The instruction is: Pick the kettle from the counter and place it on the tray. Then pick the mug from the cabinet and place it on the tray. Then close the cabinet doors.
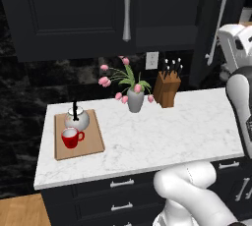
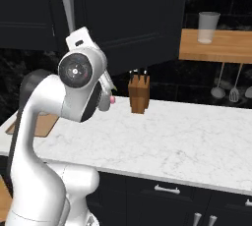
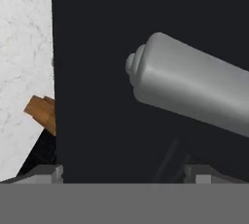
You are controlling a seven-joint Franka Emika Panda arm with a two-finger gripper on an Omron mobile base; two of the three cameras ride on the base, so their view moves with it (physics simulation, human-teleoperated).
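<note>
The silver-white kettle (image 1: 76, 118) with its black handle stands on the wooden tray (image 1: 93, 144) at the left end of the marble counter (image 1: 162, 131). Just in front of the kettle, the red mug (image 1: 72, 137) sits on the same tray. My gripper (image 3: 125, 174) is open, right up against a black cabinet door (image 3: 97, 121), with that door's silver handle (image 3: 194, 89) just ahead of the fingertips (image 3: 46, 172). In the left base view the right cabinet door (image 1: 204, 48) stands ajar beside my hand, while the left door (image 1: 74, 14) looks shut.
A grey vase of pink tulips (image 1: 135, 97) and a brown knife block (image 1: 167, 88) stand at the back of the counter. A wooden shelf (image 2: 226, 48) with a glass (image 2: 209, 27) hangs to the right, with utensils (image 2: 235, 92) below it. Dark drawers (image 1: 123, 190) run under the counter.
</note>
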